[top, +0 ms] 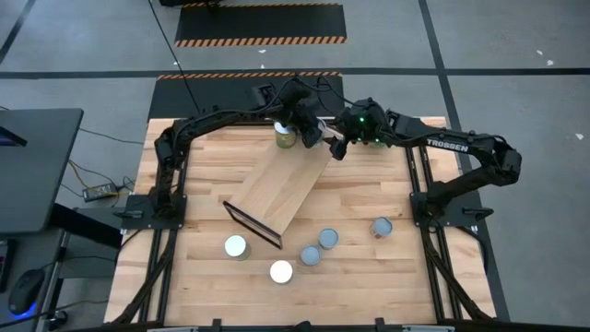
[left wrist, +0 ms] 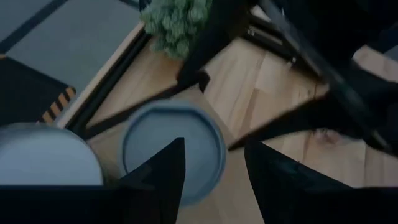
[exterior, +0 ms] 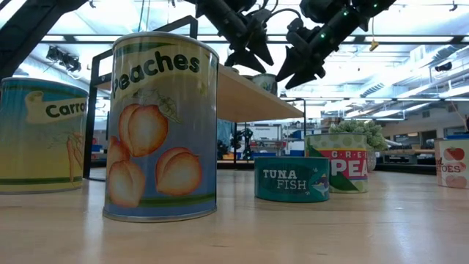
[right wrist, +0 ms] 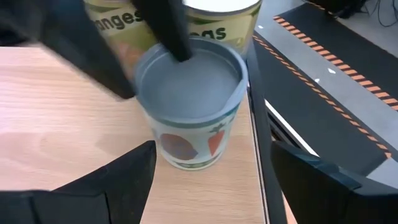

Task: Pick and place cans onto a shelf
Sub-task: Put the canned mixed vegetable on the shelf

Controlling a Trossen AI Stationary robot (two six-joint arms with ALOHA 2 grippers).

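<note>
The shelf (top: pixel 281 189), a long light-wood board on black frame ends, lies slantwise across the table. Three cans stand at its far end: a blue-grey-topped can (right wrist: pixel 189 106) with vegetables on its label, and behind it a can labelled oranges and a white-topped one (right wrist: pixel 211 22) labelled peas. My left gripper (left wrist: pixel 214 174) hangs open just above the blue-grey can (left wrist: pixel 171 149), its fingers slanting down and clear of the lid. My right gripper (right wrist: pixel 211 186) stands open a little to the right of that can, fingers wide and pointing at it. In the high view both grippers (top: pixel 309 132) (top: pixel 334 148) meet over the shelf's far end.
Several more cans stand on the table near the front: white-topped ones (top: pixel 236 246) (top: pixel 281 271) and blue-grey-topped ones (top: pixel 311 255) (top: pixel 328 239) (top: pixel 381 227). A small green plant (left wrist: pixel 177 18) sits beyond the shelf's far end. Black arm frames run along both table sides.
</note>
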